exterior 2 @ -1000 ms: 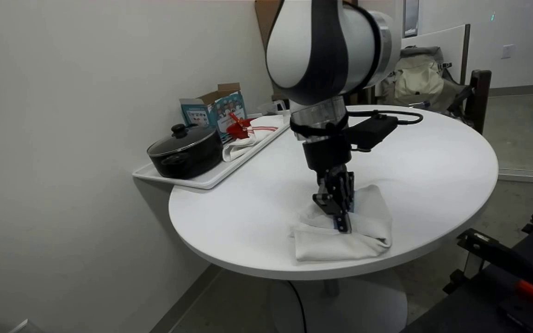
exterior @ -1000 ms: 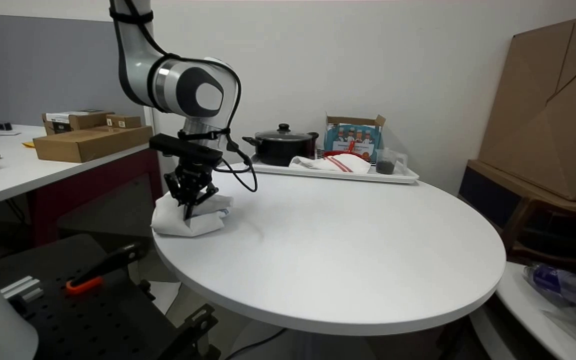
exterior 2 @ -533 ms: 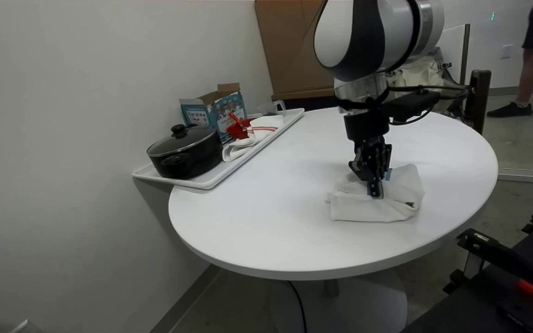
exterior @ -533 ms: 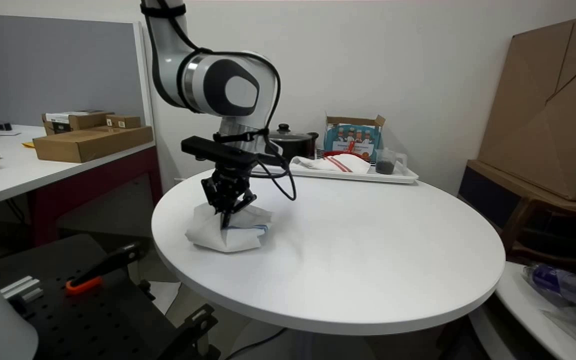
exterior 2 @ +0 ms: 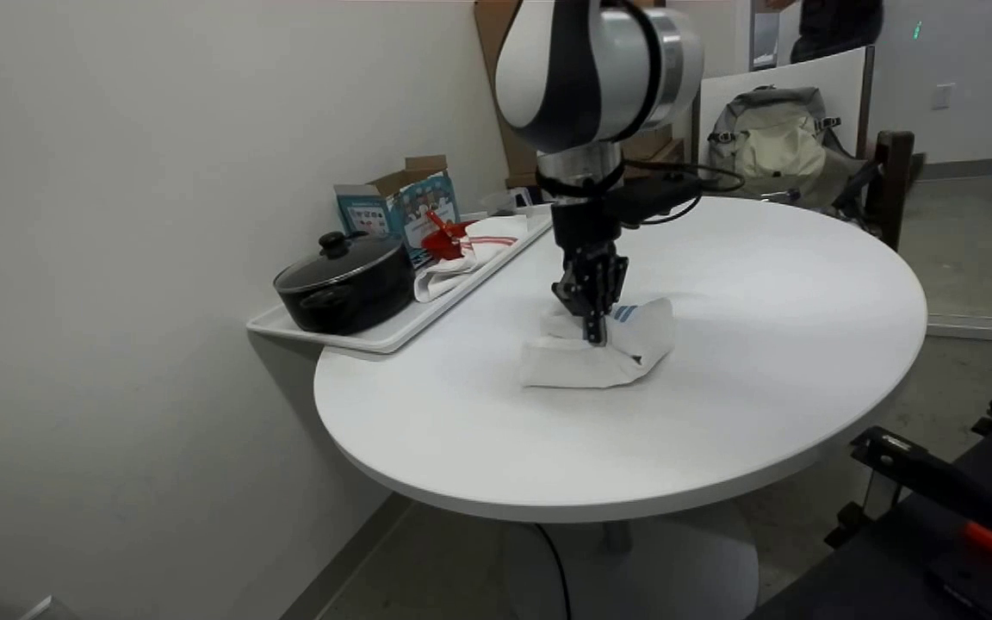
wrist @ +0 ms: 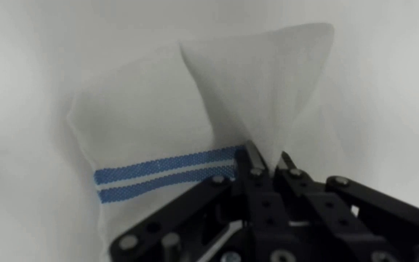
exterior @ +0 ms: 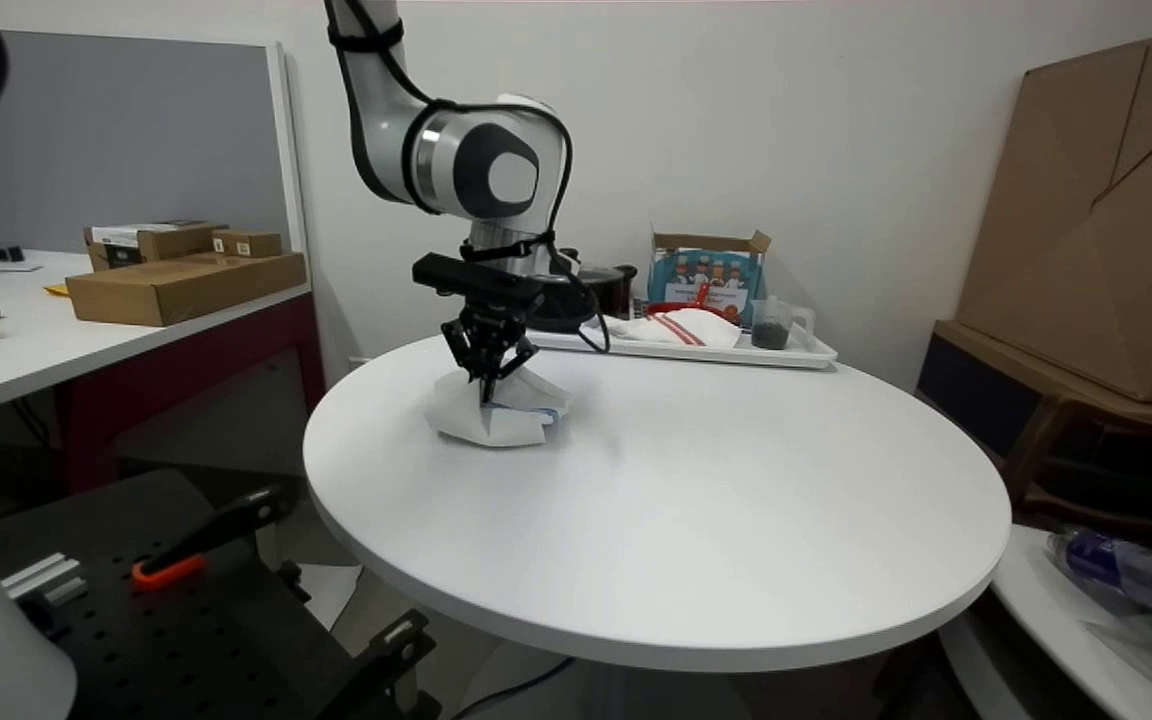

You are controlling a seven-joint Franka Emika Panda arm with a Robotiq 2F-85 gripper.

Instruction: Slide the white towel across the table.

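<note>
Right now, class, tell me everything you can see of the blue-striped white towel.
The white towel looks like woven cloth, with two parallel blue stripes running in from one edge. It lies loosely folded and creased on the round white table, apart from the tray. The pincer pinches it where the cloth bunches; the underside is hidden.

A pale wall (exterior: 836, 150) stretches behind a grey panel (exterior: 136, 130) and a white-topped desk (exterior: 26, 340); the floor (exterior 2: 991, 241) looks dull grey.
</note>
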